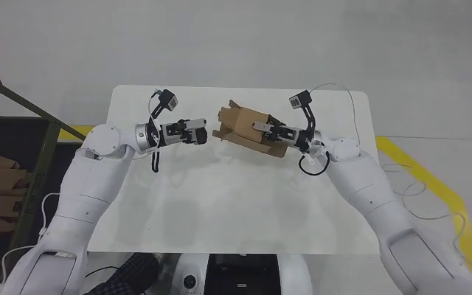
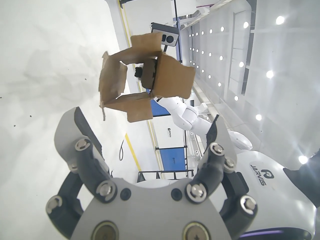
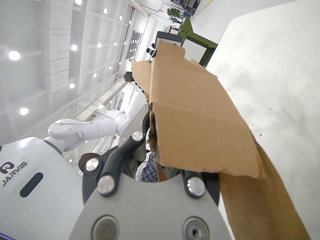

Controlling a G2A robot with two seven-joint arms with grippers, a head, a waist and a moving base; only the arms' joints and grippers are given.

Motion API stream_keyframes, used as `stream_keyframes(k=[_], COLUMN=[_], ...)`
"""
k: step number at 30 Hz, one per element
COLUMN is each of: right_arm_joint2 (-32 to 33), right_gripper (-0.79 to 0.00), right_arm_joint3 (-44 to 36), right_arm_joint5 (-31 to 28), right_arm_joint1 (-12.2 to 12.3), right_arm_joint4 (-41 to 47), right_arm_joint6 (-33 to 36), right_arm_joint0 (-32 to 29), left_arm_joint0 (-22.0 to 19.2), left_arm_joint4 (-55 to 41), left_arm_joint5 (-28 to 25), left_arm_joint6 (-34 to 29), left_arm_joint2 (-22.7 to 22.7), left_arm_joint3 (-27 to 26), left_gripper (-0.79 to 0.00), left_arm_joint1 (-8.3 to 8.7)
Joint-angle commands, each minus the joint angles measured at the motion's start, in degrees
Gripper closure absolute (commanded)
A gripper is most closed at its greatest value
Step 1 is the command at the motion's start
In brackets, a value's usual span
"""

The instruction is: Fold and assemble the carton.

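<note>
Jaws of the left gripper (image 1: 202, 133) stand wide apart and empty, just beside the carton (image 1: 242, 124). The right gripper (image 1: 267, 130) seems clamped on a carton wall, holding it half-formed over the table (image 1: 221, 206).

White table (image 1: 236, 214), rounded corners; few small dark specks (image 2: 29, 116) on surface.

One carton (image 1: 242, 120), one left hand (image 1: 204, 133), one right hand (image 1: 265, 130), one table (image 1: 221, 214)
</note>
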Motion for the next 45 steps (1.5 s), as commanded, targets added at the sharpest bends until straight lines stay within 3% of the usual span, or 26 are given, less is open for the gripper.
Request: stream_keyframes(k=[1,15,45], right_arm_joint2=[0.18,-1.15,-3.15], right_gripper=[0.0,0.0,0.0], right_arm_joint3=[-0.59,-3.89,-4.21], right_arm_joint5=[-0.02,0.55,1.19], right_arm_joint1=[0.09,-0.38,-1.5], right_arm_joint4=[0.16,1.12,1.46], right_arm_joint6=[-0.02,0.55,1.19], right_arm_joint0=[-0.17,-1.29,-1.29], left_arm_joint0=[-0.15,-2.51,-3.11], left_arm_joint4=[0.28,-2.73,-5.0], left_arm_joint5=[0.31,0.45,1.29], left_arm_joint6=[-0.06,-0.16,-2.06], left_arm_joint2=[0.66,3.19,2.96], left_arm_joint3=[0.14,1.11,0.03], left_gripper=[-0.785,-0.785,-0.785], left_arm_joint1=[-0.11,-1.12,-1.48])
